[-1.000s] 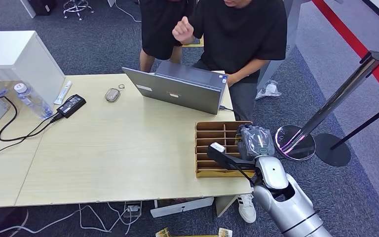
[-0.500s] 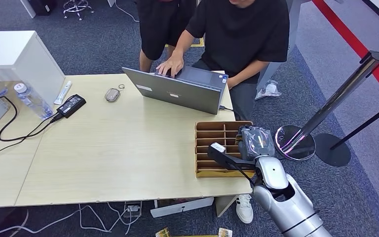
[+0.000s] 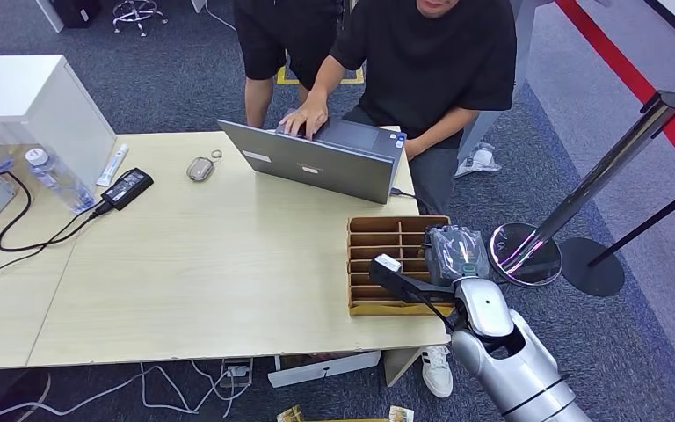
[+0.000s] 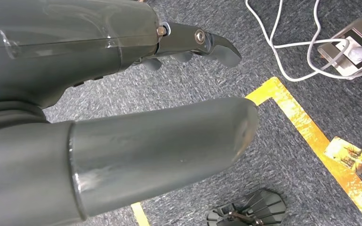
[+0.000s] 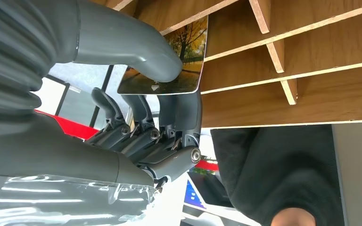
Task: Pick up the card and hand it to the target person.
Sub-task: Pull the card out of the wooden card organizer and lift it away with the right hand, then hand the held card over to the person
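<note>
The counter (image 3: 202, 264) is a large rectangle of pale wood with a smooth top, standing on dark grey carpet. A person in a black shirt (image 3: 431, 61) sits at its far side with one hand on an open grey laptop (image 3: 316, 163); a second person in black shorts (image 3: 268, 35) stands just beside. At the right end of the counter lies a brown wooden organizer (image 3: 387, 264), a flat box divided by thin slats into long narrow compartments. To its right, on the floor, stands a shiny metal post with a round mirror-like base (image 3: 527, 255).

The right hand (image 3: 457, 253), under a clear plastic cover, is over the right part of the organizer. In the right wrist view this right hand (image 5: 160, 94) pinches the card (image 5: 174, 66) between its thick grey thumb and dark fingers; the card is glossy, with rounded corners and a picture of an autumn tree, and it is at the edge of a compartment. No writing on it can be read.

The left hand (image 4: 188, 42) hangs over the carpet, holding nothing, fingers slightly curved and apart from the thumb. Near it on the floor are a yellow tape line (image 4: 311, 136), white cables (image 4: 287, 42) and a small picture card (image 4: 349, 154).

On the left part of the counter are a black power adapter (image 3: 127, 187), a plastic bottle (image 3: 53, 178) and a white box (image 3: 31, 105).
</note>
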Robot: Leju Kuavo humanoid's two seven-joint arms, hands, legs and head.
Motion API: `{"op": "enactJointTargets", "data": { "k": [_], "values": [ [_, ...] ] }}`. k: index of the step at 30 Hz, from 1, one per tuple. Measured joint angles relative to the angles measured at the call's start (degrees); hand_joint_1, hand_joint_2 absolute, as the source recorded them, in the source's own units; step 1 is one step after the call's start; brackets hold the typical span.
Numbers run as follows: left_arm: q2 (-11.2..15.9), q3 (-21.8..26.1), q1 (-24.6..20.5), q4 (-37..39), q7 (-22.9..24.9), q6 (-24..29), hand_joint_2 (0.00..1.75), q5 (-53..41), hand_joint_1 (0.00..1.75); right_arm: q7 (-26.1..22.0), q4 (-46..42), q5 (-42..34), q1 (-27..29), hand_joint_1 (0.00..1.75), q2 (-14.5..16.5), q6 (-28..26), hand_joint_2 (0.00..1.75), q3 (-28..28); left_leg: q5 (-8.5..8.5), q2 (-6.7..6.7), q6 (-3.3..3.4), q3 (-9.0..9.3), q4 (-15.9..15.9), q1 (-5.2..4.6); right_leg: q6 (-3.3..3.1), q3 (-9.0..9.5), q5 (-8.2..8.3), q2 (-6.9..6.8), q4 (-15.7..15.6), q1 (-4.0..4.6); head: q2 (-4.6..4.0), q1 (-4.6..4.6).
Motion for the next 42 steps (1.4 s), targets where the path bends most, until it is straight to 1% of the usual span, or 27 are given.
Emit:
{"op": "enactJointTargets", "data": {
  "k": [8, 13, 15, 20, 25, 31, 36, 42],
  "values": [
    [0.0, 0.0, 0.0, 0.0, 0.0, 0.0, 0.00, 0.0, 0.00, 0.0, 0.0, 0.0, -0.1, 1.72, 0.0, 0.3, 1.75, 0.0, 0.00, 0.00, 0.00, 0.00, 0.0, 0.00, 0.00, 0.00, 0.00, 0.00, 0.0, 0.00, 0.01, 0.00],
    [0.0, 0.0, 0.0, 0.0, 0.0, 0.0, 0.00, 0.0, 0.00, 0.3, -1.1, -0.1, -0.2, 1.71, -0.1, 1.3, 1.75, 0.0, 0.00, 0.00, 0.00, 0.00, 0.0, 0.00, 0.00, 0.00, 0.00, 0.00, 0.0, 0.00, 0.00, 0.01],
    [0.0, 0.0, 0.0, 0.0, 0.0, 0.0, 0.00, 0.1, 0.00, 0.5, -2.1, -0.1, -0.2, 1.68, -0.3, 2.1, 1.75, 0.0, 0.00, 0.00, 0.00, 0.00, 0.0, 0.00, 0.00, 0.00, 0.00, 0.00, 0.0, 0.00, 0.00, 0.01],
    [0.0, 0.0, 0.0, 0.0, 0.0, 0.0, 0.00, 0.4, 0.00, 1.8, -6.0, -0.3, -0.3, 1.61, -1.1, 4.5, 1.75, -0.1, 0.00, 0.00, 0.00, -0.01, 0.0, 0.00, 0.00, -0.01, 0.00, 0.00, 0.0, 0.00, 0.00, 0.00],
    [0.1, 0.0, 0.0, 0.0, -0.1, 0.0, 0.00, 0.8, 0.00, 2.6, -11.8, -0.6, -0.7, 1.61, -2.4, 7.2, 1.75, -0.2, 0.00, 0.00, 0.00, -0.01, 0.0, 0.00, 0.00, -0.01, 0.00, 0.00, 0.0, 0.00, -0.01, 0.00],
    [0.1, 0.0, 0.1, 0.0, -0.1, 0.0, 0.00, 0.9, 0.00, 3.7, -17.4, -1.5, -1.3, 1.59, -3.6, 9.2, 1.75, -0.7, 0.00, 0.00, 0.00, -0.01, 0.0, -0.01, 0.00, 0.00, 0.00, 0.00, 0.0, -0.01, 0.00, 0.01],
    [0.1, 0.0, 0.1, 0.0, -0.2, 0.0, 0.00, 0.9, 0.00, 3.8, -21.0, -2.1, -2.1, 1.61, -4.5, 9.8, 1.75, -1.3, 0.00, 0.00, 0.00, -0.01, 0.0, -0.01, 0.00, -0.01, 0.00, 0.00, 0.0, -0.01, 0.01, 0.01],
    [0.1, 0.0, 0.0, 0.0, -0.7, -0.1, 0.00, 0.6, 0.00, 3.8, -21.5, -3.2, -4.9, 1.65, -5.5, 9.2, 1.75, -2.5, 0.00, 0.00, 0.01, -0.02, 0.0, -0.01, 0.00, -0.01, 0.00, 0.00, 0.0, -0.01, 0.00, 0.01]
  ]
}}
